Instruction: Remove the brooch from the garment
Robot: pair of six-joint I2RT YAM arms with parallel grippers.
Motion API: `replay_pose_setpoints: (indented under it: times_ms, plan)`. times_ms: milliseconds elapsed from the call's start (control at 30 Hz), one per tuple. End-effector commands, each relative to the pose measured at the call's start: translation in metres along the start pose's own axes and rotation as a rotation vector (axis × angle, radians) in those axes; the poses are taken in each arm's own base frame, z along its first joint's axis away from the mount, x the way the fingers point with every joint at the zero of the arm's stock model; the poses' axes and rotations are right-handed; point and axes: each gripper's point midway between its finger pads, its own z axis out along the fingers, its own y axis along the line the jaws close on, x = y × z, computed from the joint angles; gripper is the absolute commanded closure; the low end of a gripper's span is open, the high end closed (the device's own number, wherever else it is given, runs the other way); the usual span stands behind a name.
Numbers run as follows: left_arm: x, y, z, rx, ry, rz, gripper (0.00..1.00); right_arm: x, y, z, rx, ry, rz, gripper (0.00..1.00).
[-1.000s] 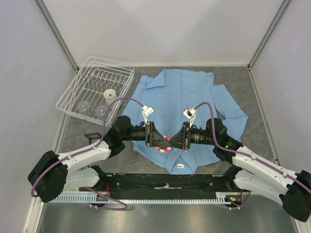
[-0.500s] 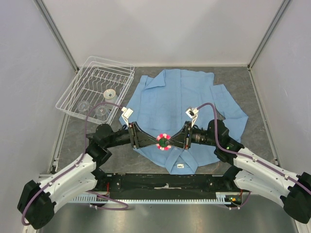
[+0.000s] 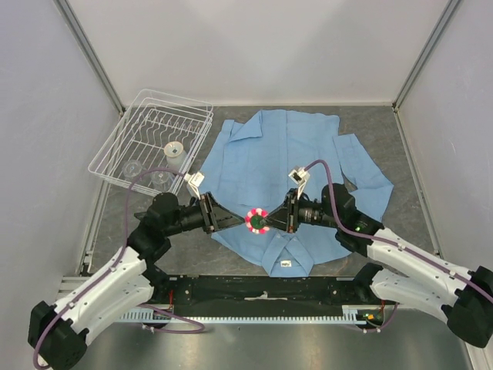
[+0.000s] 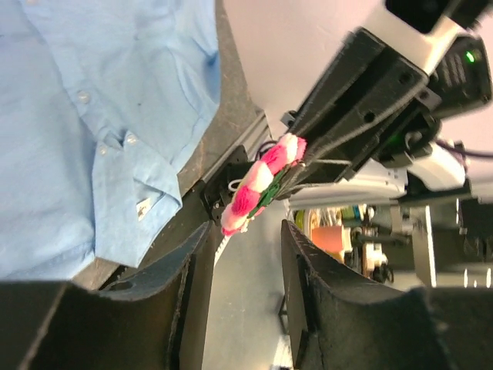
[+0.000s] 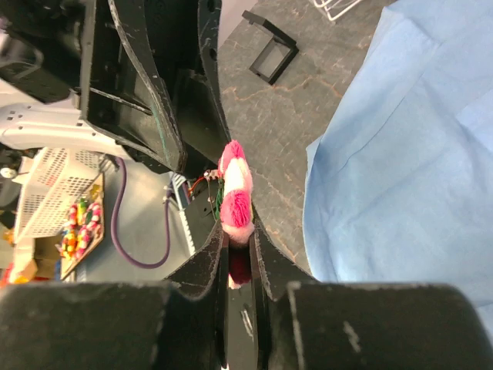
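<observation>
Grey counter [image 3: 412, 212], with white walls [image 3: 262, 46] all around. One blue shirt [image 3: 285, 154], spread flat. One pink brooch [image 3: 256, 220], pinched tight in right gripper [image 5: 237, 245], up in the air over the shirt, near the collar. Left gripper [image 3: 237, 222] part open, just beside the brooch, not touching. One white wire rack [image 3: 115, 150] at far left, three cups [image 3: 173, 149] inside.

White panel walls [image 3: 254, 46] on three sides, aluminium corner posts [image 3: 87, 50], grey mottled desk [image 3: 373, 123], wire dish rack [image 3: 146, 127] far left. Flat, even light.
</observation>
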Motion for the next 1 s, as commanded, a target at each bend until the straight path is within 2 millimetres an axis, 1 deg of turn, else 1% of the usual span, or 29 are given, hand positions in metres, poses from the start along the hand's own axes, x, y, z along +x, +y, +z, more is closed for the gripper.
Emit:
replay_pose_setpoints:
  times_ms: [0,33,67,100,133,167,200,233,267,300,333,367,400,433,467,500,533,567,600,633,667,733,767,800,833,867,900,933,967]
  plan:
    - [-0.030,-0.004,-0.025,-0.217,-0.139,-0.076,0.54,-0.026,0.002,0.013,0.075,-0.019,-0.177,1.00]
    - [-0.035,-0.008,-0.036,-0.244,-0.181,-0.063,0.54,-0.036,0.001,0.017,0.102,-0.038,-0.233,1.00]
    - [-0.035,-0.012,-0.051,-0.315,-0.191,-0.071,0.54,-0.031,0.003,0.022,0.109,-0.016,-0.259,1.00]
    - [-0.048,-0.009,-0.064,-0.379,-0.271,-0.045,0.53,-0.027,-0.001,0.029,0.130,0.005,-0.273,1.00]
    - [-0.051,-0.009,-0.077,-0.430,-0.308,-0.046,0.52,-0.035,-0.002,0.034,0.157,-0.007,-0.325,1.00]
    - [-0.052,-0.017,-0.098,-0.475,-0.347,-0.047,0.49,-0.031,0.003,0.040,0.146,0.004,-0.348,1.00]
    - [-0.062,-0.012,-0.115,-0.545,-0.432,-0.057,0.48,-0.029,0.002,0.045,0.148,0.010,-0.363,1.00]
    - [-0.064,-0.013,-0.126,-0.573,-0.470,-0.072,0.46,-0.030,0.004,0.048,0.141,0.005,-0.379,1.00]
    - [-0.066,-0.019,-0.137,-0.580,-0.512,-0.094,0.46,-0.032,0.009,0.052,0.130,-0.015,-0.419,1.00]
    - [-0.058,-0.010,-0.146,-0.633,-0.524,-0.188,0.45,-0.031,0.009,0.055,0.135,-0.017,-0.446,1.00]
    - [-0.055,-0.011,-0.146,-0.633,-0.519,-0.239,0.44,-0.030,0.010,0.058,0.135,-0.012,-0.481,1.00]
    - [-0.052,-0.013,-0.141,-0.630,-0.494,-0.285,0.42,-0.027,0.008,0.060,0.164,0.006,-0.578,1.00]
    - [-0.045,-0.023,-0.131,-0.582,-0.447,-0.365,0.39,-0.023,0.004,0.064,0.188,0.027,-0.621,1.00]
    - [-0.042,-0.027,-0.125,-0.564,-0.418,-0.404,0.37,-0.024,0.005,0.066,0.204,0.032,-0.678,1.00]
    - [-0.040,-0.033,-0.121,-0.548,-0.395,-0.437,0.37,-0.023,0.003,0.067,0.242,0.040,-0.769,1.00]
    - [-0.040,-0.037,-0.115,-0.541,-0.380,-0.499,0.37,-0.022,0.004,0.069,0.244,0.045,-0.812,1.00]
    - [-0.039,-0.037,-0.116,-0.559,-0.378,-0.534,0.37,-0.017,0.005,0.070,0.232,0.051,-0.846,1.00]
    - [-0.043,-0.045,-0.117,-0.543,-0.389,-0.546,0.38,-0.019,0.016,0.073,0.196,0.012,-0.881,1.00]
    - [-0.045,-0.046,-0.115,-0.551,-0.398,-0.583,0.39,-0.023,0.020,0.070,0.194,-0.017,-0.935,1.00]
    - [-0.045,-0.045,-0.117,-0.568,-0.404,-0.603,0.39,-0.016,0.018,0.070,0.188,-0.018,-0.958,1.00]
    - [-0.047,-0.051,-0.117,-0.557,-0.408,-0.615,0.39,-0.018,0.030,0.071,0.157,-0.054,-0.988,1.00]
    - [-0.046,-0.049,-0.115,-0.569,-0.397,-0.633,0.39,-0.017,0.034,0.073,0.147,-0.062,-1.056,1.00]
    - [-0.044,-0.045,-0.112,-0.582,-0.387,-0.655,0.41,-0.016,0.042,0.075,0.132,-0.077,-1.081,1.00]
    - [-0.041,-0.044,-0.108,-0.576,-0.369,-0.683,0.42,-0.014,0.043,0.078,0.134,-0.072,-1.101,1.00]
    - [-0.038,-0.042,-0.106,-0.582,-0.357,-0.706,0.44,-0.018,0.045,0.078,0.154,-0.080,-1.149,1.00]
    - [-0.033,-0.033,-0.103,-0.600,-0.344,-0.736,0.48,-0.013,0.051,0.080,0.141,-0.076,-1.182,1.00]
    - [-0.031,-0.032,-0.100,-0.596,-0.335,-0.766,0.49,-0.011,0.052,0.082,0.145,-0.075,-1.214,1.00]
    - [-0.027,-0.026,-0.097,-0.608,-0.327,-0.784,0.51,-0.013,0.048,0.081,0.186,-0.072,-1.266,1.00]
    - [-0.027,-0.025,-0.096,-0.600,-0.330,-0.798,0.53,-0.011,0.054,0.083,0.175,-0.084,-1.296,1.00]
